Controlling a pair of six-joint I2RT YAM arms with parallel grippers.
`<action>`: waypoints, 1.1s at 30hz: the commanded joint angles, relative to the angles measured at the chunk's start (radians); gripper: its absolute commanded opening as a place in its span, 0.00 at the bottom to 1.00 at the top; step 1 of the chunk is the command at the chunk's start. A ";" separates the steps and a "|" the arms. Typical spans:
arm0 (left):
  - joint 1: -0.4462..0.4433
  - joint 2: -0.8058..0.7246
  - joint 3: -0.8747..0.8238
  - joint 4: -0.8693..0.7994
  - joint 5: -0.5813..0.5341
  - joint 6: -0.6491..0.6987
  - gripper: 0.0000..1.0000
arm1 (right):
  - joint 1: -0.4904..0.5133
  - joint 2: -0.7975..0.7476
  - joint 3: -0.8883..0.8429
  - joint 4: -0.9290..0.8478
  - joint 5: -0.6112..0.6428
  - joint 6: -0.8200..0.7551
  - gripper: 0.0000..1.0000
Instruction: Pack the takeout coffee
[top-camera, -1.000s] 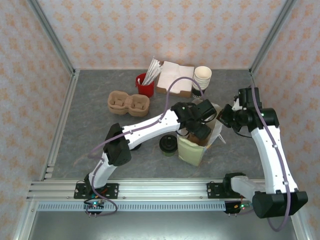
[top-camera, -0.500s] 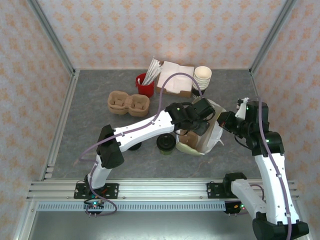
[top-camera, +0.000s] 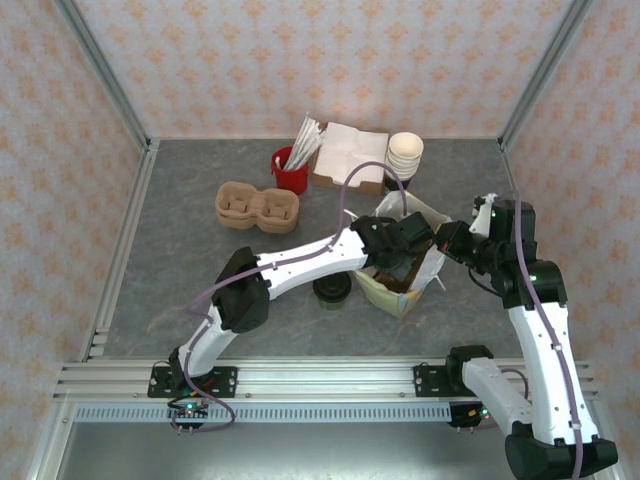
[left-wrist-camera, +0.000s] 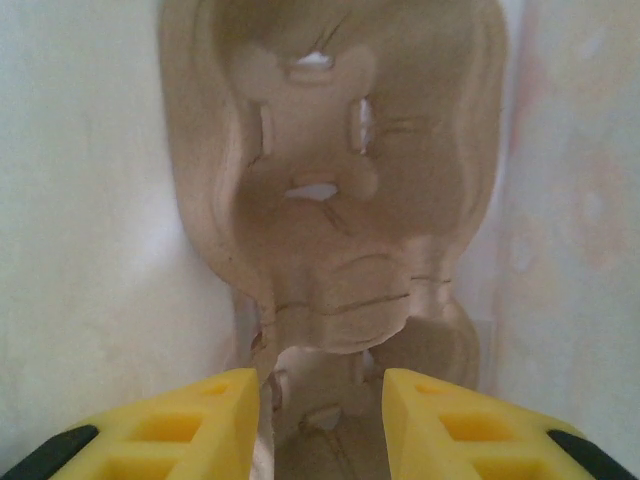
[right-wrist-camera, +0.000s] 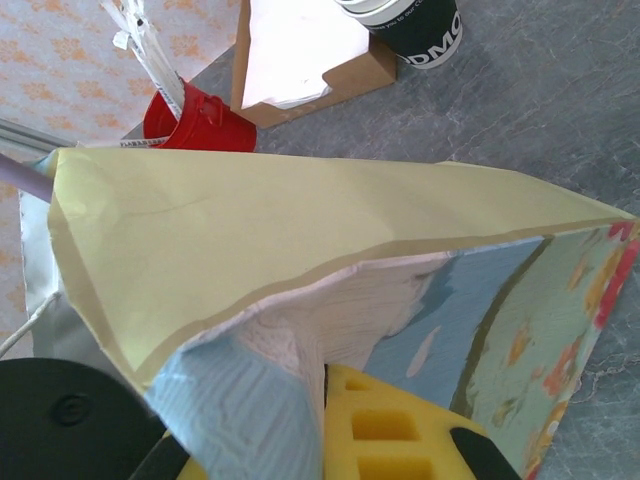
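Top view: the takeout coffee (top-camera: 333, 289) stands upright on the counter (top-camera: 180, 260), just beside the paper bag (top-camera: 385, 292) and outside it. The left end effector (top-camera: 405, 255) reaches into the bag's mouth. The right end effector (top-camera: 447, 243) is clenched on the bag's rim.

Left wrist view: the 2 fingers (left-wrist-camera: 200, 420) stand apart before a pulp cup carrier (left-wrist-camera: 330, 200). Whether they grasp it cannot be told.

Right wrist view: the bag paper is pinched against the yellow finger.

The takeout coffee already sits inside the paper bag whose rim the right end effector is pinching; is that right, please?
Not quite: the top external view shows the takeout coffee standing on the table just left of the paper bag, not inside it. The rest holds.
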 joint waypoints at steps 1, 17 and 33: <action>-0.004 0.012 0.009 -0.027 0.008 -0.013 0.38 | 0.004 -0.006 -0.006 0.050 0.014 0.017 0.00; -0.006 0.083 -0.005 0.045 0.058 -0.029 0.41 | -0.007 0.027 -0.059 0.037 0.029 0.112 0.00; 0.009 0.157 0.006 0.036 0.069 -0.028 0.37 | -0.037 0.043 -0.072 0.011 0.003 0.090 0.00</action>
